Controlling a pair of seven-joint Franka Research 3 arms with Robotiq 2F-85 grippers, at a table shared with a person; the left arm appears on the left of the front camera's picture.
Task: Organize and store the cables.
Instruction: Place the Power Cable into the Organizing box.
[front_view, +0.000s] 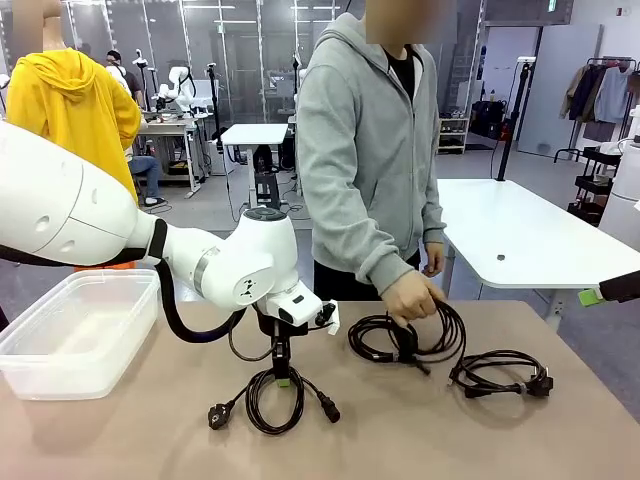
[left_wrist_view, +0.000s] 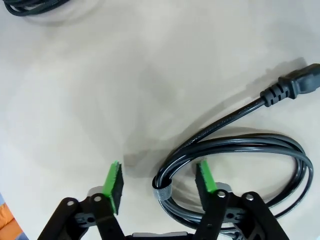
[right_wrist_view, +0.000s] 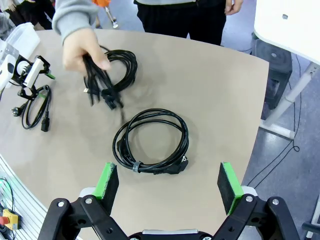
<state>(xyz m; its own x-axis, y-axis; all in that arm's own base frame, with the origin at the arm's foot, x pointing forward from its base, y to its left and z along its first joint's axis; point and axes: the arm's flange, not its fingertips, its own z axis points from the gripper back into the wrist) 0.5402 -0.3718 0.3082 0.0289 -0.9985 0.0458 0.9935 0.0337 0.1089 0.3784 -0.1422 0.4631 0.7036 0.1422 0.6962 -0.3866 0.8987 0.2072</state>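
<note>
Tan table (front_view: 500, 440) with a clear plastic bin (front_view: 75, 335) at its left. Three glossy black cables, each a tied round coil: a person's hand (front_view: 410, 297) lifts the middle cable (front_view: 405, 345), while the right cable (right_wrist_view: 155, 169) lies flat. The left gripper (left_wrist_view: 160, 181), jaws apart, straddles the near cable (left_wrist_view: 235, 145) at its strap. The right gripper (right_wrist_view: 167, 184) hovers wide open.

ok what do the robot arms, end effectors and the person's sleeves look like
The left arm is glossy white, rounded, with a black hose looped beneath. The left end effector and right end effector are black with green pads. The person's sleeve is grey.
</note>
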